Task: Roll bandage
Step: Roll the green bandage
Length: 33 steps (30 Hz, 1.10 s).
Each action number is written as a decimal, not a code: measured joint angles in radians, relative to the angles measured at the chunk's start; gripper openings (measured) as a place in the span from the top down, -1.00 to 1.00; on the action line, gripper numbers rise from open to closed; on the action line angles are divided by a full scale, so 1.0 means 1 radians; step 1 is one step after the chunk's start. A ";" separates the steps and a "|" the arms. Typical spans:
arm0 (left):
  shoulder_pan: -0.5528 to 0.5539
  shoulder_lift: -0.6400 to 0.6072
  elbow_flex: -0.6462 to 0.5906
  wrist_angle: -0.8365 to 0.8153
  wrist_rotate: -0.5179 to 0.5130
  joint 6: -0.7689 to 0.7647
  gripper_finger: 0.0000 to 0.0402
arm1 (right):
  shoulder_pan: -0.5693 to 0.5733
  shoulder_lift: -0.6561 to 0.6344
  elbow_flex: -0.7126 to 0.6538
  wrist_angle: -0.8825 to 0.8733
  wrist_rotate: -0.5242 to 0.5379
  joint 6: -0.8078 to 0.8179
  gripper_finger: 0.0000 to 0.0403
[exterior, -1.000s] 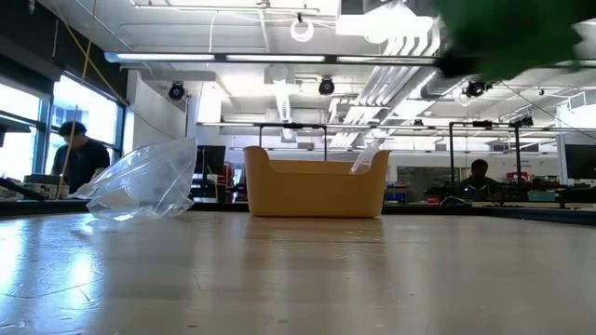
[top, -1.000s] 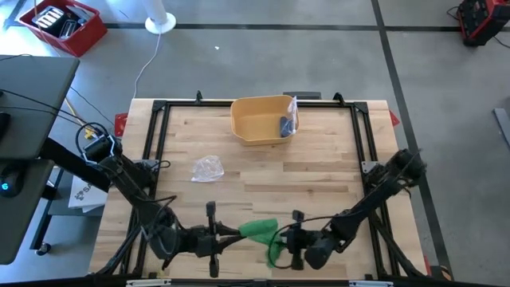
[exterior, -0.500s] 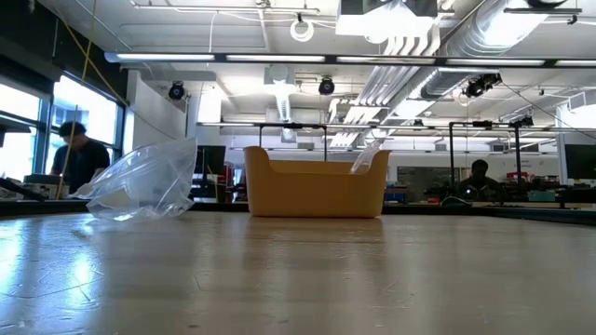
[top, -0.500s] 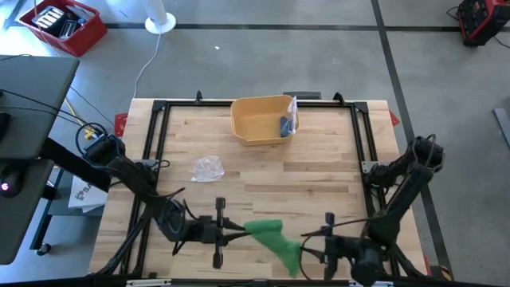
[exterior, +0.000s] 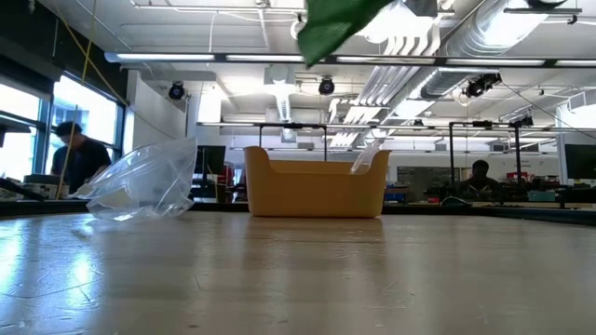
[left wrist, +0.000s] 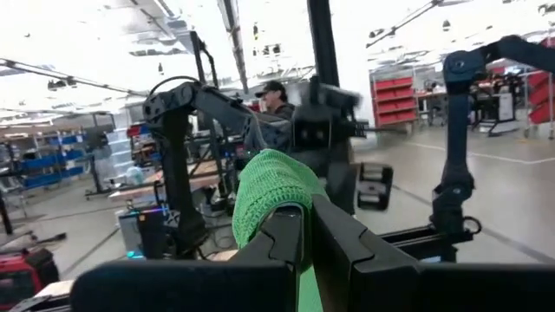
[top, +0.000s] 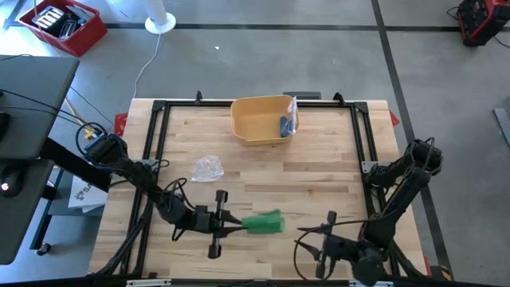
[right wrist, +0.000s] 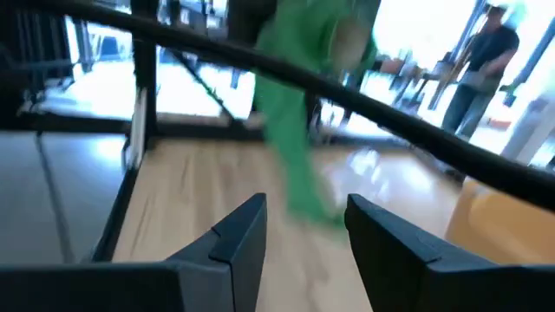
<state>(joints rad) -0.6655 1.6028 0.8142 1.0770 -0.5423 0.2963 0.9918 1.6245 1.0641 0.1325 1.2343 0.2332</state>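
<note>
holding the green bandage (top: 264,222) clamped in the left gripper (top: 236,228), lifted off the worktop (top: 319,175), well short of the yellow bin (top: 261,119). right gripper (top: 307,245) empty, fingers apart, nearer the edge. rolling looks unfinished; loose end hangs.

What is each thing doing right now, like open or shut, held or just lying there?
green bandage: held up off the table, hanging loose
left gripper: shut on the bandage
right gripper: open, holding nothing, near the table's front edge
yellow bin: upright, with something small inside
clear plastic bag: crumpled, lying on the table
</note>
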 joint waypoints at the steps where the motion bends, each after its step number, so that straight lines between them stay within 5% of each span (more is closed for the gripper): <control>1: 0.000 0.000 0.000 0.000 0.002 -0.004 0.95 | -0.003 -0.002 0.000 0.079 0.009 -0.091 0.25; 5: 0.000 0.000 0.000 -0.001 0.022 -0.015 0.95 | -0.020 -0.003 0.000 0.350 -0.051 -0.398 0.25; 8: -0.001 0.000 0.000 0.000 0.048 -0.025 0.95 | -0.056 -0.003 0.001 0.449 -0.123 -0.479 0.25; 25: -0.005 0.003 0.000 -0.005 0.058 -0.031 0.95 | -0.199 0.000 0.001 0.432 -0.448 -0.344 0.32; 33: -0.003 0.003 0.000 -0.020 0.048 -0.032 0.93 | -0.238 0.005 0.001 0.431 -0.452 -0.316 0.55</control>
<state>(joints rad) -0.6689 1.6062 0.8143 1.0574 -0.4945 0.2642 0.7538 1.6291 1.0649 0.5633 0.7827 -0.0825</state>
